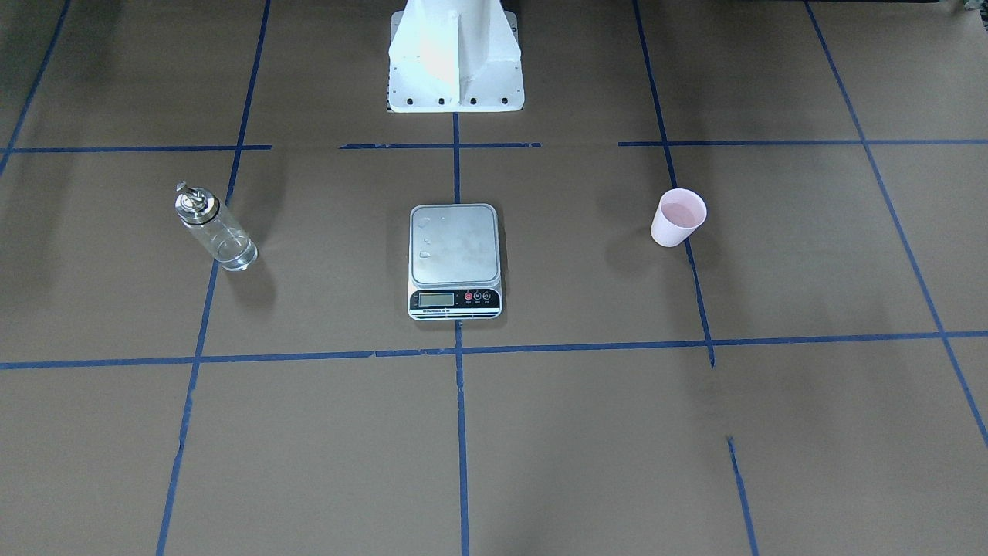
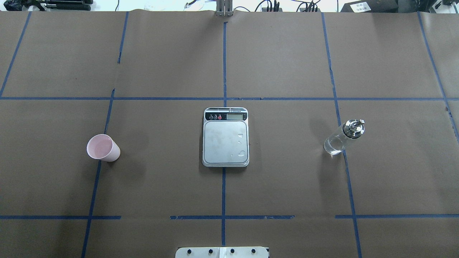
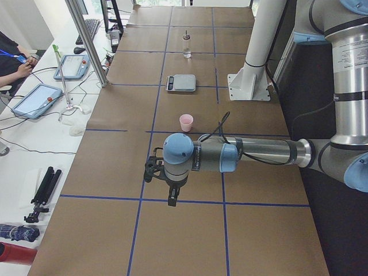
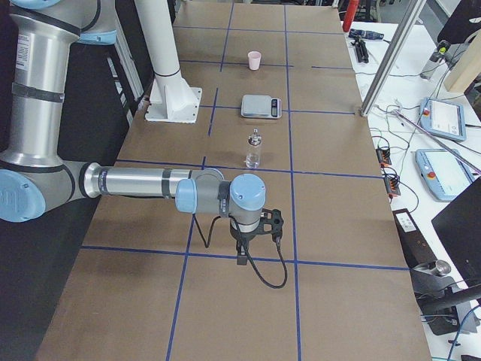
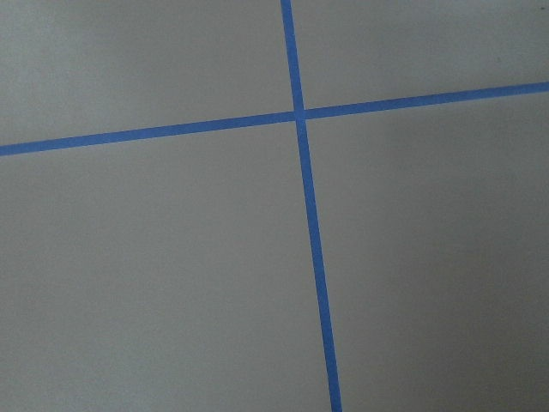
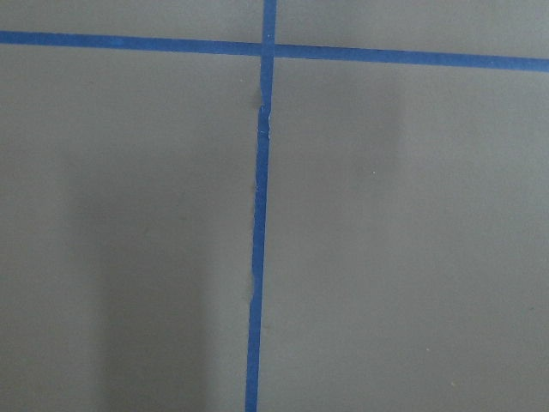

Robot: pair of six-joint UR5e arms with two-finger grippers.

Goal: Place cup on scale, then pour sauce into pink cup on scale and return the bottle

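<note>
The pale pink cup (image 2: 103, 148) stands upright on the table's left half, away from the scale; it also shows as the cup (image 1: 678, 218). The steel-topped scale (image 2: 225, 138) lies at the centre, nothing on its platform but a few drops. The clear glass bottle (image 2: 343, 137) with its metal spout stands on the right half. My left gripper (image 3: 165, 187) hangs over the table's near left end, far from the cup (image 3: 186, 122). My right gripper (image 4: 254, 235) hangs short of the bottle (image 4: 254, 149). I cannot tell whether either is open or shut.
Brown paper with a blue tape grid covers the table (image 2: 287, 179). The white robot base (image 1: 455, 62) stands behind the scale. Beside the table are tablets (image 3: 35, 100), cables and a metal post (image 3: 86, 40); a person's hands show at the left side view's edge.
</note>
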